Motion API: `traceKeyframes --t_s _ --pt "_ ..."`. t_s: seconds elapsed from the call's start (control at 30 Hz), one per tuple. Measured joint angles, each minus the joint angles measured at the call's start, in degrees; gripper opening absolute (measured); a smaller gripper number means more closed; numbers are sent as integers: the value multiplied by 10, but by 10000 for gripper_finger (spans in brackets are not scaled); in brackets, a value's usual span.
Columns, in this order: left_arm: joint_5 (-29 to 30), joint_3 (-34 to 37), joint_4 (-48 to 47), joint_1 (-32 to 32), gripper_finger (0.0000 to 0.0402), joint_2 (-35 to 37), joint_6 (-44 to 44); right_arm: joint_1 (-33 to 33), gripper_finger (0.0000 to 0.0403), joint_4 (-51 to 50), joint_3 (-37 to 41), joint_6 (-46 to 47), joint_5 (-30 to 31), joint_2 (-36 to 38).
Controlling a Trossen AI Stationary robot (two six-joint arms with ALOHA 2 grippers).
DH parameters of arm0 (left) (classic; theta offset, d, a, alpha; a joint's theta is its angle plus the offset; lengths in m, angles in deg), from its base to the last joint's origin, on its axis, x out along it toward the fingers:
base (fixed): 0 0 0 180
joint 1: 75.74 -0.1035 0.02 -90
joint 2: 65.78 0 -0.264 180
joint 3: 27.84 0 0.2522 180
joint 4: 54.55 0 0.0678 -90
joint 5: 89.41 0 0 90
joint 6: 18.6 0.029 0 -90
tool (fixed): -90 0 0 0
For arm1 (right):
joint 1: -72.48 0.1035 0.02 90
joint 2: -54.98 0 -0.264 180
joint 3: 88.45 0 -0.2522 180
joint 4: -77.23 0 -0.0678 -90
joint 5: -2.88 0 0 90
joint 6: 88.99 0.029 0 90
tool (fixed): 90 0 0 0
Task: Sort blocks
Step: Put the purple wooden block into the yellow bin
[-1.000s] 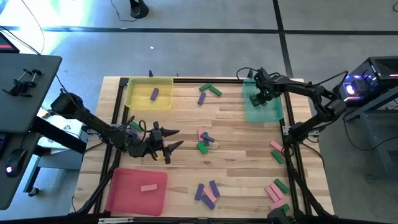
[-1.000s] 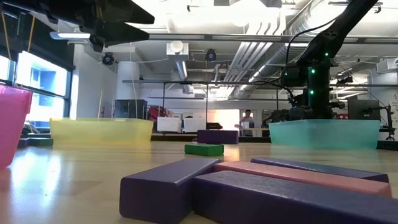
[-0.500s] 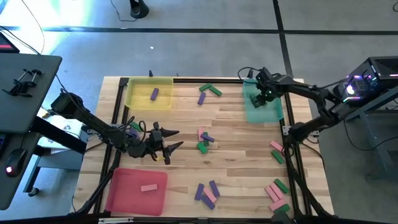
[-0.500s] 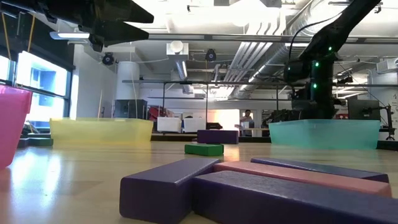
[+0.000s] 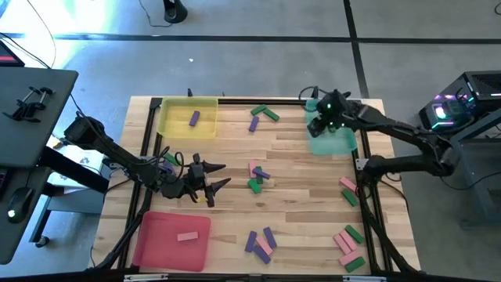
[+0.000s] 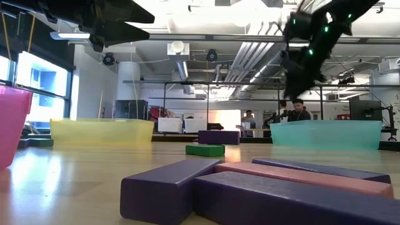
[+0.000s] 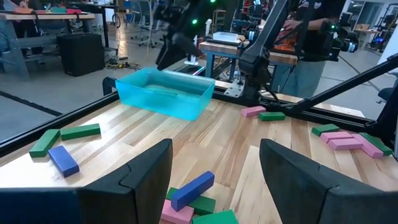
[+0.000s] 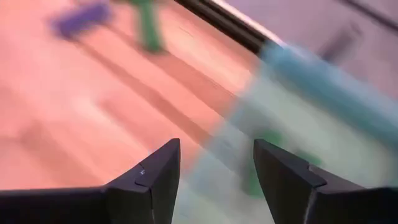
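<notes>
From where I stood, the sorting had barely begun. The right gripper (image 5: 322, 119) hung over the teal tray (image 5: 338, 142) with its jaws apart and empty; a green block (image 8: 258, 163) lay in the tray just beyond its fingertips. The left gripper (image 7: 214, 163) hovered with jaws spread wide, nothing between them, and a small heap of purple, pink and green blocks (image 7: 193, 196) lay on the table right ahead of its tips. One purple block (image 5: 194, 117) sat in the yellow tray (image 5: 168, 119), one pink block (image 5: 186, 236) in the red tray (image 5: 153, 243). Most blocks were scattered loose across the table (image 5: 305, 196), so nearly everything remained to be sorted.
</notes>
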Motion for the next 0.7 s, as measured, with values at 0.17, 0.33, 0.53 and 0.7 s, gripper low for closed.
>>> traceKeyframes --t_s 0.17,0.33,0.53,0.7 --pt "0 0 0 0 229 0 0 131 188 95 0 -2 1 5" --pt "0 0 -3 0 229 0 0 261 188 282 60 -26 1 5" --pt "0 0 -3 0 229 0 0 388 187 522 156 -18 1 -20" --pt "0 0 -3 -1 229 0 0 470 187 592 172 -31 49 -78"
